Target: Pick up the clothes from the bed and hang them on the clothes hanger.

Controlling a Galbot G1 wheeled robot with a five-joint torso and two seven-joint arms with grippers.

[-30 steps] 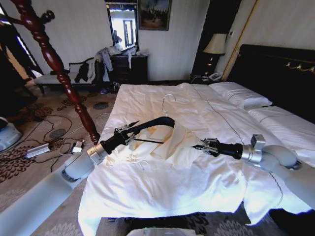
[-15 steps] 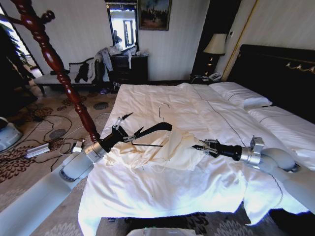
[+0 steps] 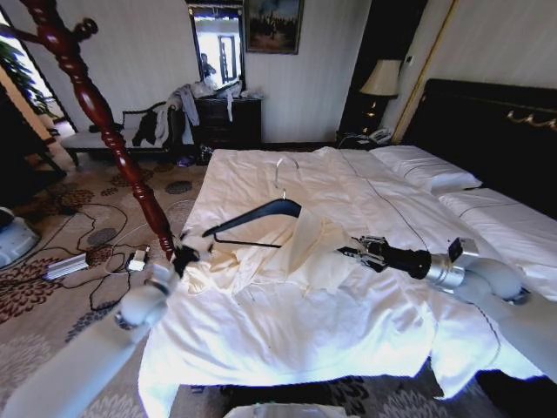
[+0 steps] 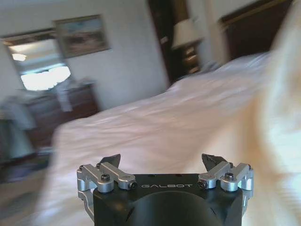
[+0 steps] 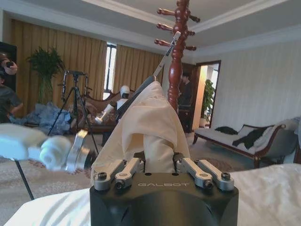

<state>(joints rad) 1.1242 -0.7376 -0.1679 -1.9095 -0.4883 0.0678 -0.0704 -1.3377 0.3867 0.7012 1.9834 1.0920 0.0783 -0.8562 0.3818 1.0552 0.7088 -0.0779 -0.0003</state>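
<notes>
Bed: white quilt, unchanged across the frames; head camera steady.

Clothes: the cream garment is bunched mid-bed near the left edge. One part is draped up over the right shoulder of the clothes hanger and the rest trails on the quilt. It was already pulled up into a peak a second ago and still is.

Clothes hanger: its left end now sticks out bare over the garment, with the silver hook pointing toward the bed's far edge. Compared with the earlier frames, it sits slightly higher and farther up the bed.

Left gripper: the main change. A second ago it gripped the hanger's left end. Now it has let go and pulled back to the bed's left edge near the wooden pole, blurred with motion. The left wrist view shows its fingers spread with nothing between them.

Right gripper: clamped on a fold of the garment, with cloth rising from between the fingers in the right wrist view. It has barely moved.

Judgement: the hanger is only partly threaded. With the left gripper's hold gone, it is probably propped only by the pinched cloth and could slip out.
</notes>
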